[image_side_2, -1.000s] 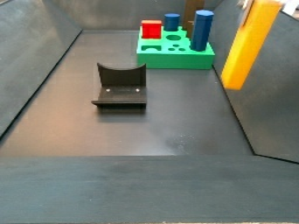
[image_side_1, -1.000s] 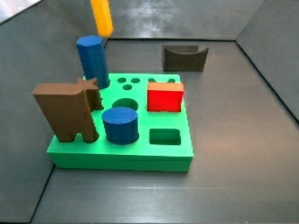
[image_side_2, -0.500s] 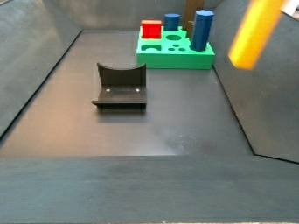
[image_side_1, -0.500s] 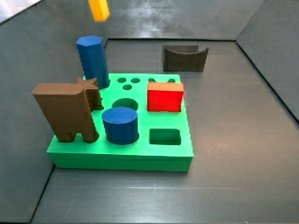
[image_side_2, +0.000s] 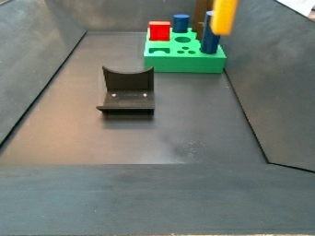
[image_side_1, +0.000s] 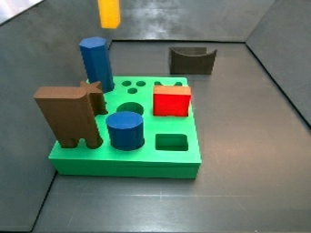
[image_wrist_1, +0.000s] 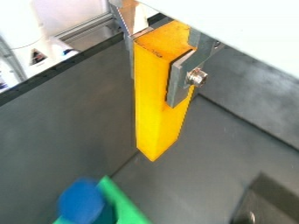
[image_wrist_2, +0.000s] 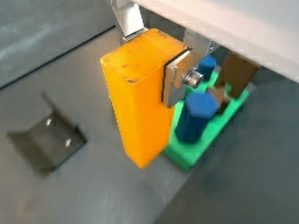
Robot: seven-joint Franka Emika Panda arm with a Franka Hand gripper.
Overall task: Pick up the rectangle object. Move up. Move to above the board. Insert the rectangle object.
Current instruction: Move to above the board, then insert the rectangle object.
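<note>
The dark surface (image_side_1: 231,173) fills the lower half of both side views, and on it the board (image_side_1: 134,157) lies flat, at centre-left in one side view and at upper centre (image_side_2: 185,63) in the other. It already carries a brown notched block (image_side_1: 67,114), two blue pegs (image_side_1: 96,61), and a red cube (image_side_1: 173,100); a rectangular hole (image_side_1: 174,142) near its front edge looks free, though whether this is the right slot is only my judgement. A dark grey arch-shaped block (image_side_1: 191,60) sits apart from the board on the surface.

The rectangle object (image_side_1: 109,13) hangs at the top edge of the frame, upper left in one side view and upper right (image_side_2: 224,17) in the other, clear of everything below. Its long axis runs vertically, so it points straight down toward the board. In both wrist views the jaws are clenched on its upper part: the gripper (image_wrist_1: 158,61) has one silver finger (image_wrist_1: 181,74) pressed flat on one face and another against the opposite side, and most of the block's length (image_wrist_2: 142,105) extends below the fingers.

The coming move turns on sideways offset: in a side view the block sits above the board's far-left corner, beyond the tall peg, so it likely must travel toward the open hole before descending.
</note>
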